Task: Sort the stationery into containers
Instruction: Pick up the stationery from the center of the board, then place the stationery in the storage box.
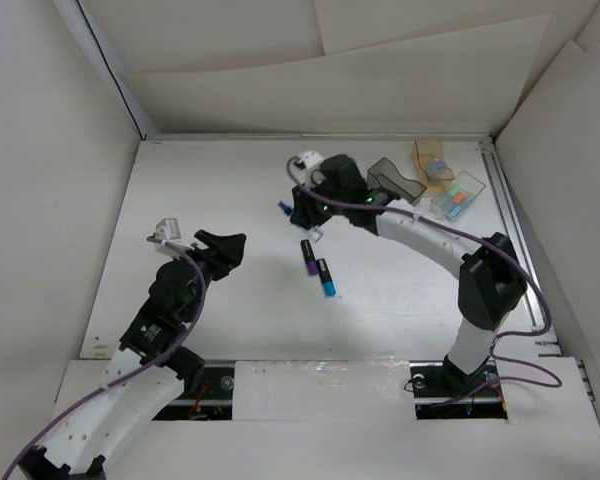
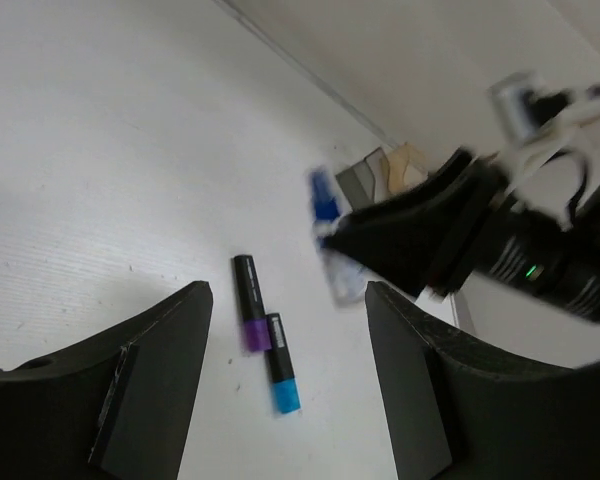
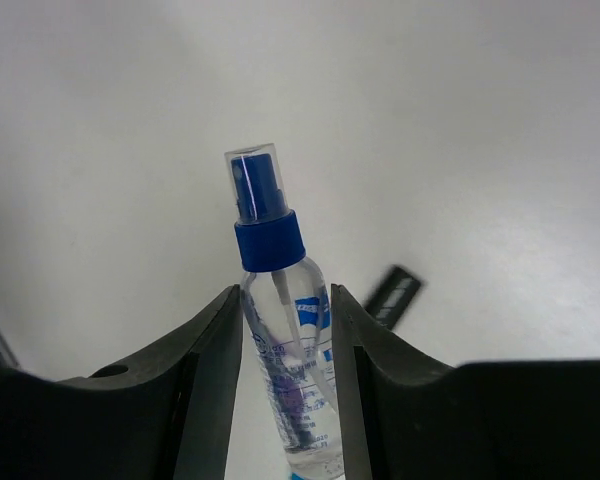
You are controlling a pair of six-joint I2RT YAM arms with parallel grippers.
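My right gripper (image 1: 302, 208) (image 3: 285, 295) is shut on a clear spray bottle with a blue cap (image 3: 280, 320), the clear blue-tipped item, blue end (image 1: 283, 207) pointing left. It also shows blurred in the left wrist view (image 2: 325, 215). A black-and-purple marker (image 1: 307, 254) (image 2: 248, 300) and a black-and-light-blue marker (image 1: 325, 277) (image 2: 280, 365) lie side by side on the table just in front of it. My left gripper (image 1: 225, 247) (image 2: 288, 292) is open and empty, left of the markers. The dark grey bin (image 1: 395, 180), tan bin (image 1: 432, 165) and clear bin (image 1: 458, 195) stand at the back right.
The clear bin holds orange and light-blue pieces. The tan bin holds a small clear thing. White walls (image 1: 310, 90) close the table at the back and sides. A metal rail (image 1: 508, 215) runs along the right edge.
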